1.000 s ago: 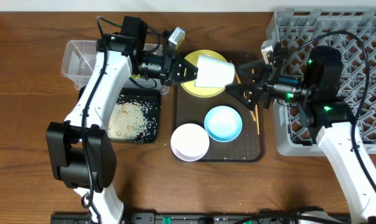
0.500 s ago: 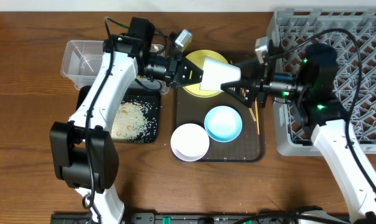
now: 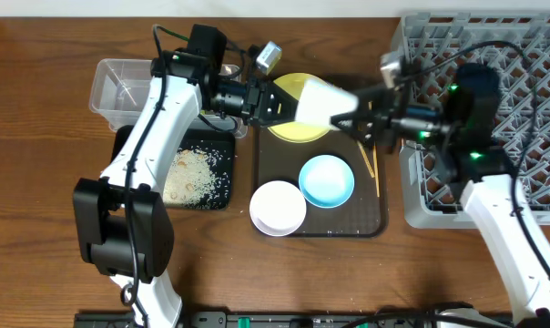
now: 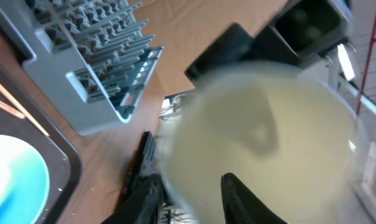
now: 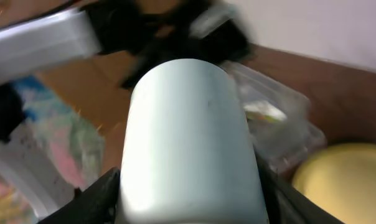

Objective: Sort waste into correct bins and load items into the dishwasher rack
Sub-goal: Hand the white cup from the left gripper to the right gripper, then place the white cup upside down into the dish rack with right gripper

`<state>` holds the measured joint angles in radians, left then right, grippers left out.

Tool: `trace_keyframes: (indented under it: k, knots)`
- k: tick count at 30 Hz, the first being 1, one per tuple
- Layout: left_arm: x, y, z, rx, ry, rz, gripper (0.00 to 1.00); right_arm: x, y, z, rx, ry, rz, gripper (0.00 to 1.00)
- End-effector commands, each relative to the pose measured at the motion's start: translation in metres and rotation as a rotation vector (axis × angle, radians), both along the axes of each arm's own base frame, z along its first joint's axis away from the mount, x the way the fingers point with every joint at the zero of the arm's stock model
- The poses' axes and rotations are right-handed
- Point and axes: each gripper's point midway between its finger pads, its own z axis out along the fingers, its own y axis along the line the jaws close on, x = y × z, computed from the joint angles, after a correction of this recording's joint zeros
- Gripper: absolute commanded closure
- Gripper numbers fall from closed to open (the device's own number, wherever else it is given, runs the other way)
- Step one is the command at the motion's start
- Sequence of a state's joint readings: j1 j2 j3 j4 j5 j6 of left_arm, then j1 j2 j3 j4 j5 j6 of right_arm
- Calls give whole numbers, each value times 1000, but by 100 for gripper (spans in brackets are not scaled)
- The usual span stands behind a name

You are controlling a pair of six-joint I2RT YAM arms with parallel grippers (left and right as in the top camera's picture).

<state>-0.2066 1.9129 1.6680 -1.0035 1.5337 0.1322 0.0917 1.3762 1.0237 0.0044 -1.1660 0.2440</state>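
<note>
Above the yellow plate (image 3: pixel 298 132), my right pincer (image 3: pixel 351 111) clamps the small white cup (image 3: pixel 322 102); my left pincer (image 3: pixel 282 103) straddles its rim, fingers apart.

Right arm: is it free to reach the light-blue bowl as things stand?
Probably not yet. The right gripper is clamped around the white cup, which the left gripper also meets at its other end above the yellow plate. The light-blue bowl itself lies uncovered on the brown tray.
</note>
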Motion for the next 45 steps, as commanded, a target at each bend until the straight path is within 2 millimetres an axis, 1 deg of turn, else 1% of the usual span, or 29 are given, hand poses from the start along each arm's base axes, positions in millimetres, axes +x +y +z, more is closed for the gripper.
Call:
trace_keyframes:
  k: [1, 3, 4, 6, 8, 10, 12, 15, 17, 20, 22, 26, 29, 34, 36, 41, 45]
  knots:
    - [10, 9, -6, 80, -71, 45, 66, 22, -41, -14, -29, 122, -196, 54]
    - [16, 17, -13, 201, -140, 91, 65, 26, -73, -36, -98, 213, -337, 53]
    - [18, 20, -15, 255, -171, 110, 65, 26, -84, -43, -123, 247, -381, 53]
    - [22, 31, -18, 403, -262, 168, 64, 19, -110, -58, -200, 329, -489, 54]
    - [25, 44, -16, 542, -348, 227, 63, 9, -129, -65, -280, 391, -576, 55]
    - [26, 55, -13, 645, -401, 281, 62, 0, -140, -65, -356, 433, -644, 55]
    - [28, 67, -9, 746, -446, 341, 62, -13, -154, -58, -454, 467, -717, 56]
    - [27, 77, -7, 815, -470, 377, 62, -30, -171, -49, -572, 517, -802, 56]
    - [27, 83, -10, 856, -462, 390, 62, -43, -184, -46, -653, 561, -859, 55]
    - [26, 90, -18, 905, -436, 398, 62, -59, -198, -53, -730, 633, -916, 54]
    - [26, 96, -25, 946, -419, 399, 63, -71, -206, -63, -788, 698, -943, 54]
    - [24, 111, -34, 1040, -400, 414, 64, -80, -217, -79, -864, 792, -964, 55]
    - [23, 116, -37, 1074, -389, 419, 64, -80, -220, -93, -907, 857, -953, 54]
    - [20, 117, -41, 1081, -376, 410, 64, -73, -225, -118, -965, 956, -925, 53]
    - [19, 117, -41, 1082, -375, 408, 64, -70, -225, -130, -986, 997, -901, 53]
    - [19, 117, -41, 1082, -375, 409, 64, -66, -223, -153, -1028, 1072, -848, 51]
    - [19, 117, -41, 1082, -375, 408, 64, -60, -224, -171, -1047, 1114, -823, 47]
